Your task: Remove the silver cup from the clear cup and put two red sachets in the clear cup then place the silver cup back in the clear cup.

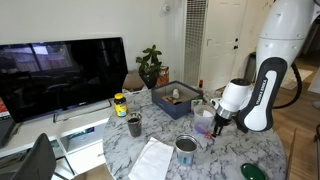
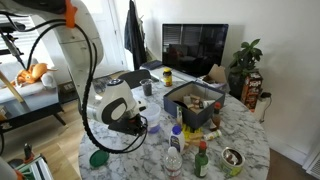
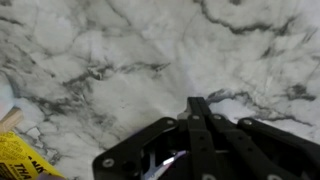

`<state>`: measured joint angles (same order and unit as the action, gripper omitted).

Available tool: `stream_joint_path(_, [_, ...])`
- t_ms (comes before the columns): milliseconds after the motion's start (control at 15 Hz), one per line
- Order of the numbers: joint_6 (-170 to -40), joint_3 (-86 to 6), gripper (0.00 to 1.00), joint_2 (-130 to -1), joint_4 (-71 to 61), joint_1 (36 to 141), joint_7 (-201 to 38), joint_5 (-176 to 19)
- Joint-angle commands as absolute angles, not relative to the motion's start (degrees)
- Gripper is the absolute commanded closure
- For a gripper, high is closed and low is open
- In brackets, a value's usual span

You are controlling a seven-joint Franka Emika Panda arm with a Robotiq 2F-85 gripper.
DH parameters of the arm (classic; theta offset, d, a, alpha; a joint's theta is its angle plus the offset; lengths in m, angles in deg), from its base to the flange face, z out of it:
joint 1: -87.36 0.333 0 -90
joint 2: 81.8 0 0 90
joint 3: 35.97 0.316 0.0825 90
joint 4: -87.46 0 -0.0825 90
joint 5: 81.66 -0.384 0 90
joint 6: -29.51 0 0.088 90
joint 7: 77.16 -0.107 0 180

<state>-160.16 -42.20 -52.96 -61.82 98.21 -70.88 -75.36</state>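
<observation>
Silver cup (image 1: 185,150) is out, lower middle of the bench (image 1: 225,155), clear cup (image 1: 204,126) up right by my claw (image 3: 196,103), which is clamped fully closed with a red sachet pinched at the tips, so it's sachet time and next I open up and hunt down a red sachet.

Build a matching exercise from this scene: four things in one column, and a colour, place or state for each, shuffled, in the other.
Things:
1. silver cup
2. claw
3. television
4. jar

Descriptions:
a. shut
b. yellow lid
c. standing upright alone, inside no other cup
d. dark screen

Pairs: 1-c, 2-a, 3-d, 4-b
</observation>
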Motion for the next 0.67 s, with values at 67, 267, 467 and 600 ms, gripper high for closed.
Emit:
stream_joint_path(67, [-146.83,-46.45,1.0,-66.46,-68.63,102.39,-65.86,-72.5])
stream_joint_path(267, [-133.33,-46.0,1.0,-75.69,-70.91,101.83,-65.05,-65.9])
stream_joint_path(467, [-126.02,-43.23,1.0,-85.08,-71.84,99.11,-69.4,-57.65])
stream_joint_path(600, [-123.32,-40.53,1.0,-89.84,-71.29,96.97,-72.43,-56.09])
